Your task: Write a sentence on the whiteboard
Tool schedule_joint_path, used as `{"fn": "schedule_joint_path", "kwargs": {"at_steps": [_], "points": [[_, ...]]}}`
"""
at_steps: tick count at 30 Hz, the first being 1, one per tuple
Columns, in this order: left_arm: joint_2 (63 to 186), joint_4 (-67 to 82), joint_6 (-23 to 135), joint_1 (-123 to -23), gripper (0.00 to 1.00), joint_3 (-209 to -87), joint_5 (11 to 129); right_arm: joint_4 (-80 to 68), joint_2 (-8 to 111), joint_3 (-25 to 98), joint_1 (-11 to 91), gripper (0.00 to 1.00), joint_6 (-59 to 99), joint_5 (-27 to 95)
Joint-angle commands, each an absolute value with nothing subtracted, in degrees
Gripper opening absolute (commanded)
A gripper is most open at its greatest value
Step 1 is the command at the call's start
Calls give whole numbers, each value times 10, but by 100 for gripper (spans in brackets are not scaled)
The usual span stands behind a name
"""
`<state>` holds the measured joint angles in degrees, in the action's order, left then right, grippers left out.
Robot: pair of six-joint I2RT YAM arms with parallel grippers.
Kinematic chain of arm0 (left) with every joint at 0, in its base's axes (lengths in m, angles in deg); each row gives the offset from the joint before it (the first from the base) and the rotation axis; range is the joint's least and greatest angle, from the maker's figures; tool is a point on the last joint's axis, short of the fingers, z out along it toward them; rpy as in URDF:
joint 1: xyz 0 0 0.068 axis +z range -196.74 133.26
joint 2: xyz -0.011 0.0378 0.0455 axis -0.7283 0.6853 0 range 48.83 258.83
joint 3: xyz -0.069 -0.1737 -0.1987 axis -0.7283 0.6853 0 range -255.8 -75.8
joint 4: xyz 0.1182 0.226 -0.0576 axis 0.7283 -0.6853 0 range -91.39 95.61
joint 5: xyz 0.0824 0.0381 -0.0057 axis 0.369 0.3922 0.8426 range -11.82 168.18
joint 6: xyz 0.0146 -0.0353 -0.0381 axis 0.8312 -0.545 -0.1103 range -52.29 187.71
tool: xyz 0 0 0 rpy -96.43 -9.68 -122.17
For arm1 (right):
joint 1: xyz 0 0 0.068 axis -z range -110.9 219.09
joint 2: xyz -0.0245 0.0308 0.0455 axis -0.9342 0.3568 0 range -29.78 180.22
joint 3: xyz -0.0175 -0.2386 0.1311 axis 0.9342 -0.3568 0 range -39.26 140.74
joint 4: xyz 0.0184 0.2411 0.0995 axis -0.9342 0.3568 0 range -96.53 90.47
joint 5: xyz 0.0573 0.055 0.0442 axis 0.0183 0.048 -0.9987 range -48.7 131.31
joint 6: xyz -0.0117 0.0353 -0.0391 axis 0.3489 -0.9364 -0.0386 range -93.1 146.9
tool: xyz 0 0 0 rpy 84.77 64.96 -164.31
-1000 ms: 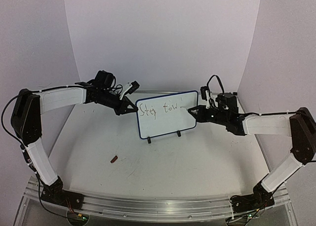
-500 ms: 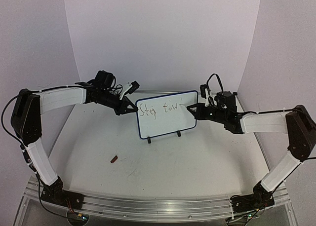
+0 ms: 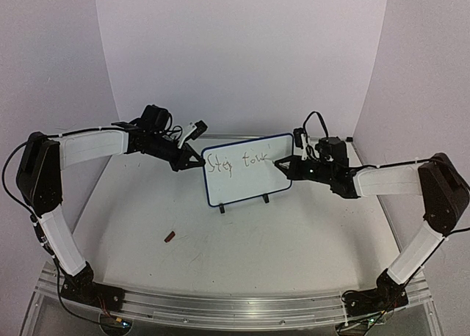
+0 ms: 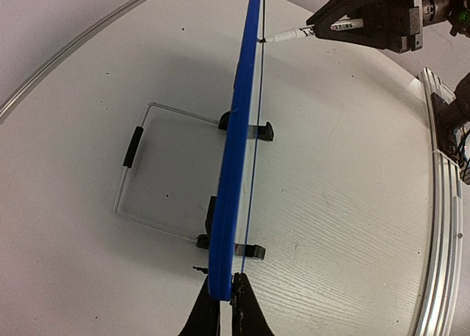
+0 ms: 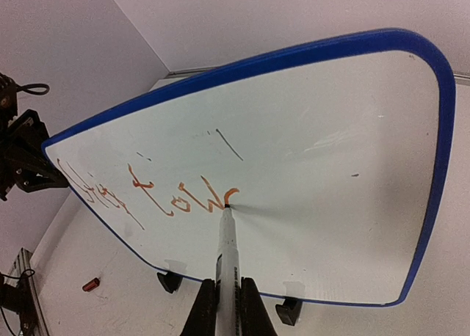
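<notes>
The whiteboard [image 3: 246,185] stands upright on two black feet at the back middle of the table, with a blue frame. The sentence [image 3: 236,162] reads "Stay tow" plus a fresh curved stroke, in orange-brown ink [image 5: 158,193]. My left gripper [image 3: 197,160] is shut on the board's left edge; the left wrist view shows the blue edge [image 4: 235,152] pinched between the fingers of the left gripper [image 4: 224,288]. My right gripper [image 3: 283,163] is shut on a white marker [image 5: 229,248]. The marker's tip touches the whiteboard [image 5: 330,189] at the end of the last stroke.
A small red marker cap [image 3: 170,237] lies on the table left of centre. A wire stand [image 4: 132,174] lies flat behind the board. An aluminium rail [image 3: 220,307] runs along the near edge, and white curved walls close off the back and sides.
The right gripper and marker slid left and slightly down along the board, and a new curved stroke has appeared after "tow". The left arm and the board have not moved.
</notes>
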<state>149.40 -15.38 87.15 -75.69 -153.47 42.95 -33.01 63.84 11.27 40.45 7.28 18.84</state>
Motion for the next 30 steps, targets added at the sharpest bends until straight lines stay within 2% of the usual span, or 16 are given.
{"fn": "schedule_joint_path", "kwargs": {"at_steps": [1,12,30], "points": [[1517,-210,893,-762,0,-1536,469,-347,646,127,407,0,74,200],[1518,-210,893,-762,0,-1537,468,-340,612,115,407,0,79,247],[1518,-210,893,-762,0,-1538,467,-340,610,119,407,0,77,241]]}}
